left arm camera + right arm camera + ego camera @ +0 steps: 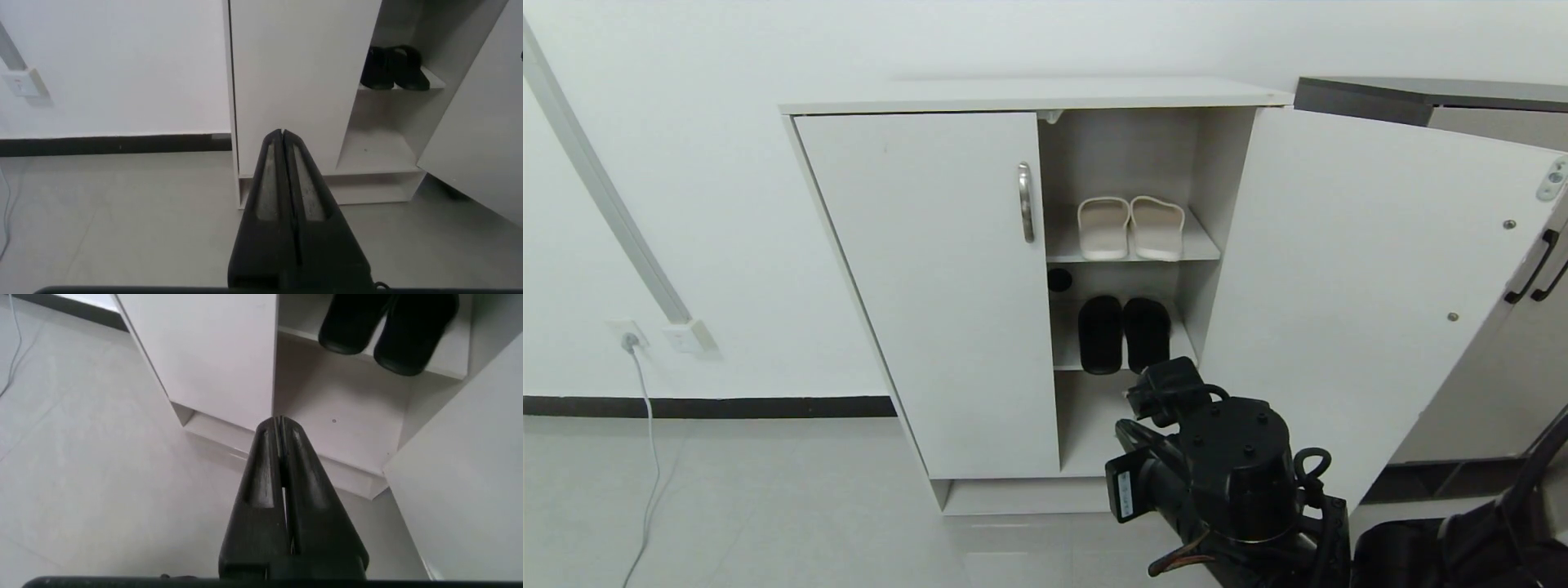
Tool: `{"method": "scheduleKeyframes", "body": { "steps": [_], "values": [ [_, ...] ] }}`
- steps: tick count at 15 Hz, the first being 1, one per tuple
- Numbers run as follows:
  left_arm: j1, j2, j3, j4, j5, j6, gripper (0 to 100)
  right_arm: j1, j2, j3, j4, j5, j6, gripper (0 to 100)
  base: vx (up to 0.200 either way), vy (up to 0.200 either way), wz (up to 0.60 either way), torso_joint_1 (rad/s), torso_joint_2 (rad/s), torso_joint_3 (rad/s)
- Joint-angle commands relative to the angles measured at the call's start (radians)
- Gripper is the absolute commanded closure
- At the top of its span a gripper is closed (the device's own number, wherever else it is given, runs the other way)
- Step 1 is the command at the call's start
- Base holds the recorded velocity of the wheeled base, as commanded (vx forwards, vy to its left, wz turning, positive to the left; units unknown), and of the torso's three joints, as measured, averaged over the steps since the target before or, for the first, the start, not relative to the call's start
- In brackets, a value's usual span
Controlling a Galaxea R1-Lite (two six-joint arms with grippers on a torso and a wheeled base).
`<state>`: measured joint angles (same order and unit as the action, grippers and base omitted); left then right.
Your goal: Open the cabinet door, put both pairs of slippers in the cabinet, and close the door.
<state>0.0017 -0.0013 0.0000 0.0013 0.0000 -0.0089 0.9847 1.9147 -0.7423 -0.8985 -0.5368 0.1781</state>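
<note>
The cabinet (1029,94) is seen with its right-hand door (1356,286) swung wide open and its left-hand door (923,286) shut. Inside the cabinet, the pale slippers (1131,229) are set side by side on the upper shelf (1202,251), and the black slippers (1123,333) are set side by side on the middle shelf (1183,347), directly below the pale pair. No slipper is seen on the floor (768,506) in front of the cabinet. The first two parts of the task are therefore judged to be done: the door has been opened and both pairs have been stowed. Only the closing of the right-hand door is judged to be left. The right gripper (280,429) is held low in front of the cabinet's open side, below the black slippers, with its fingers pressed together and nothing between them. The left gripper (282,143) is held farther out from the cabinet, facing the foot of the left-hand door, likewise pressed together and empty. The open door is not touched by either gripper, so contact with its outer face or edge would be needed before it can be pushed shut.
</note>
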Motion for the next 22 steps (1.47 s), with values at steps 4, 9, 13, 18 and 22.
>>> {"method": "scheduleKeyframes", "body": {
  "steps": [4,9,13,18,22],
  "values": [
    [0.0,0.001,0.0,0.0,0.0,0.0,100,0.0,0.003,0.008,-0.013,0.0,-0.002,100,0.0,0.0,0.0,0.0,0.0,0.0],
    [0.0,0.001,0.0,0.0,0.0,0.0,100,0.002,0.003,0.009,-0.013,0.0,-0.002,100,0.0,0.0,0.0,0.013,-0.27,-0.314],
    [0.0,0.001,0.0,0.0,-0.002,0.0,100,0.002,0.004,0.009,-0.011,-0.002,-0.003,100,0.0,0.0,0.0,0.066,-0.5,-0.366],
    [0.0,0.001,0.0,0.0,0.0,0.0,100,0.0,0.003,0.009,-0.013,-0.005,-0.003,100,0.0,0.0,0.0,0.126,-0.47,-0.337],
    [0.0,0.001,0.0,0.0,-0.002,0.0,100,0.0,0.003,0.009,-0.013,-0.005,-0.003,100,0.0,0.0,0.0,0.158,-0.48,-0.323]
  ]
}}
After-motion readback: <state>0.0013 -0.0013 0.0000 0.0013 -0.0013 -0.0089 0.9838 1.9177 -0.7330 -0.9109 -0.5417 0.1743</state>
